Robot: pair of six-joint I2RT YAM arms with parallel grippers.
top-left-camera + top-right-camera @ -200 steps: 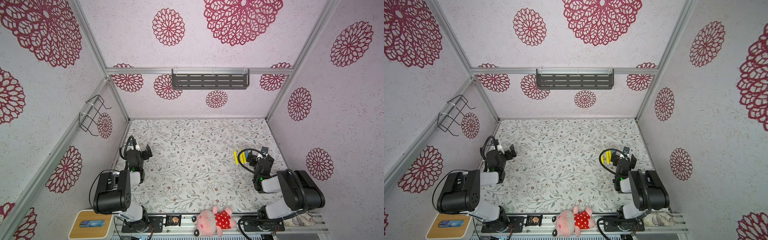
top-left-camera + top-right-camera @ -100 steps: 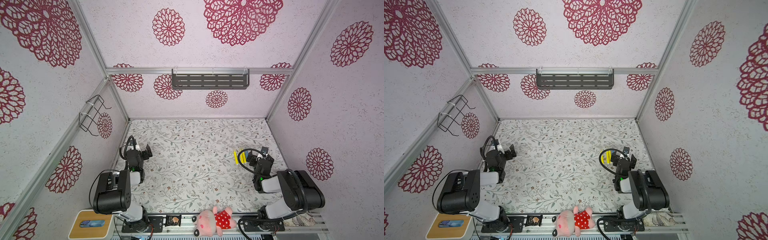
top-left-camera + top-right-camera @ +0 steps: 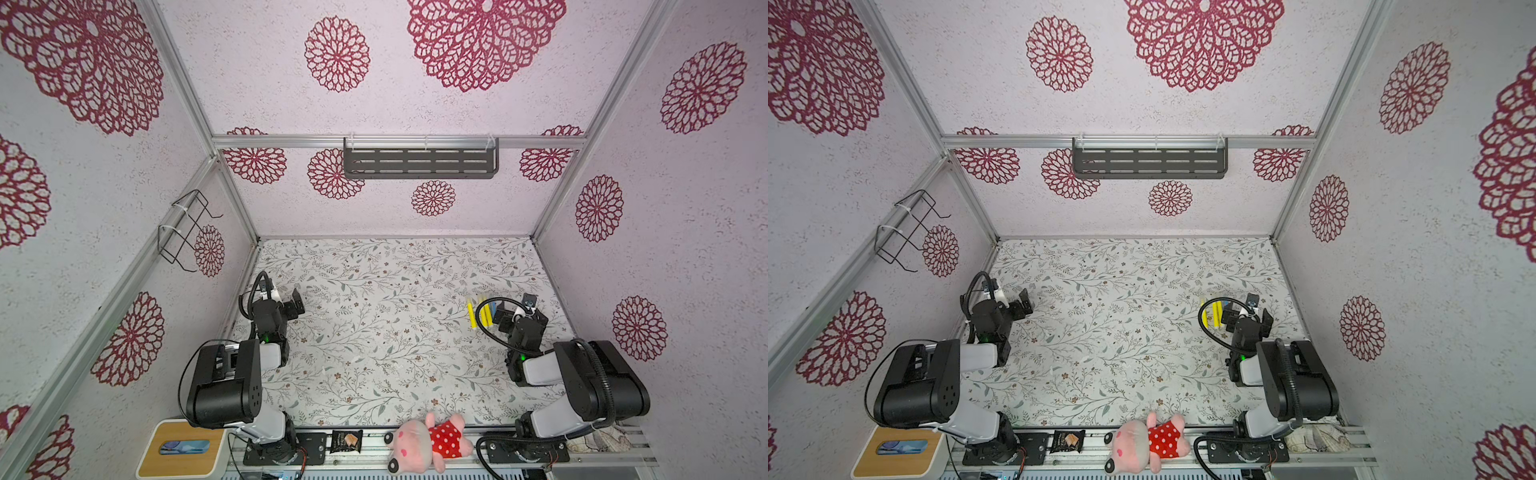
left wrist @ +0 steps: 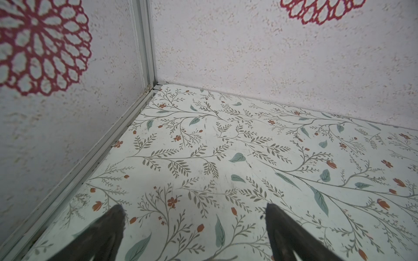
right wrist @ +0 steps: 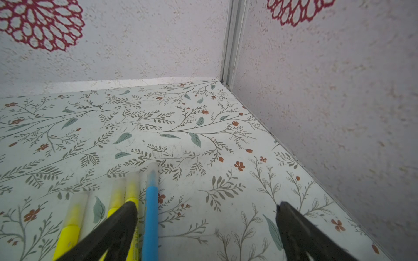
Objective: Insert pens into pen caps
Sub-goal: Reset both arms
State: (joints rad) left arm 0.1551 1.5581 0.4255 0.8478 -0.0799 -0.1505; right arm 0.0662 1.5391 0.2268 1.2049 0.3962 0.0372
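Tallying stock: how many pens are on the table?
4. Three yellow pens lie side by side with the blue pen next to them, all at the open right gripper on the table's right side. Its finger covers parts of two, so another could be hidden.

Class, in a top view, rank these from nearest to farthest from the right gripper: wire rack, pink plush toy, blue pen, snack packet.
1. Blue pen, lying right beside the right gripper.
2. Pink plush toy, on the front rail.
3. Snack packet, farther along that rail.
4. Wire rack, up on the left wall.
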